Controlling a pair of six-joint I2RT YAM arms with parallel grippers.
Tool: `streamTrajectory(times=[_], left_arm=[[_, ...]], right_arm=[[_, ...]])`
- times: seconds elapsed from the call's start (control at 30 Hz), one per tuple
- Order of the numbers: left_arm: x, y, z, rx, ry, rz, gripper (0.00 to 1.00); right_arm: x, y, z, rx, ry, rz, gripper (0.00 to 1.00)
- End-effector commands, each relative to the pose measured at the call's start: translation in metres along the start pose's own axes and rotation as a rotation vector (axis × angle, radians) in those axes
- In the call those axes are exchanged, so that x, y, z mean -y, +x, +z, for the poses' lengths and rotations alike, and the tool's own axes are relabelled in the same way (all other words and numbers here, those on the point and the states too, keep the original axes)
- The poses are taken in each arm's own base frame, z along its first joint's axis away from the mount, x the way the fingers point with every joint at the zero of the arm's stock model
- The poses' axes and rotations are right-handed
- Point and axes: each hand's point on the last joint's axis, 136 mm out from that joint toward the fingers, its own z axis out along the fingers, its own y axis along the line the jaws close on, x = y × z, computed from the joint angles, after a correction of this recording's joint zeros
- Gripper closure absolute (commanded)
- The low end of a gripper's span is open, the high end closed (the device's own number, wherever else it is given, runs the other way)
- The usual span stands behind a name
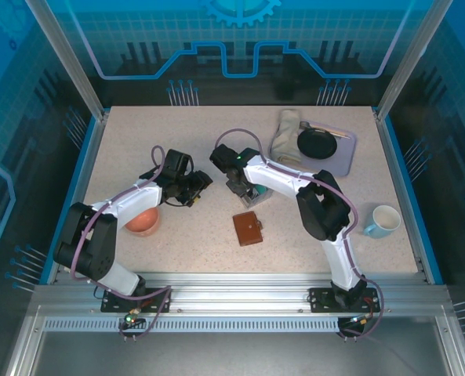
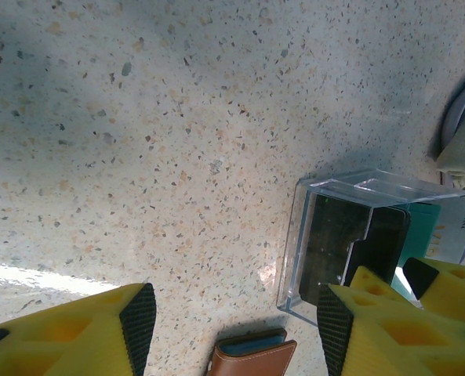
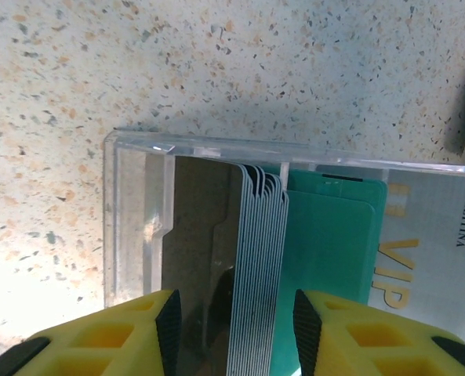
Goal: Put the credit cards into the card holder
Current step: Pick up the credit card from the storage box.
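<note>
Right gripper (image 3: 236, 325) sitting spread astride credit cards (image 3: 259, 266) in clear box (image 3: 138, 219), lower card ends cut off. Left gripper (image 2: 236, 321) hovering spread, empty. Card holder (image 2: 252, 356) lying flat.

surface: speckled table (image 1: 138, 133) | on it: card holder (image 1: 248, 229), clear box (image 3: 138, 219), orange bowl (image 1: 146, 225), mug (image 1: 383, 222), grey tray (image 1: 346, 157)

Top cam, fixed high behind the near edge, looks down over whole table (image 1: 138, 141). Both wrist cams face down, close in, sharing the clear card box (image 2: 326, 235); R cam nearer. L cam and top share the card holder (image 2: 252, 356).
</note>
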Motion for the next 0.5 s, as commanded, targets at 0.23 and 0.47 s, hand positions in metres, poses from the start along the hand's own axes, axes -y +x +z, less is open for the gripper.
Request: streamTrajectory(times=[0.23, 0.47], left_arm=[[-0.003, 0.001, 0.004, -0.029, -0.011, -0.012, 0.4], [-0.005, 0.002, 0.005, -0.031, -0.016, -0.014, 0.4]], right_arm=[[0.011, 0.005, 0.015, -0.044, 0.07, -0.007, 0.57], [0.026, -0.004, -0.009, 0.025, 0.104, 0.01, 0.6]])
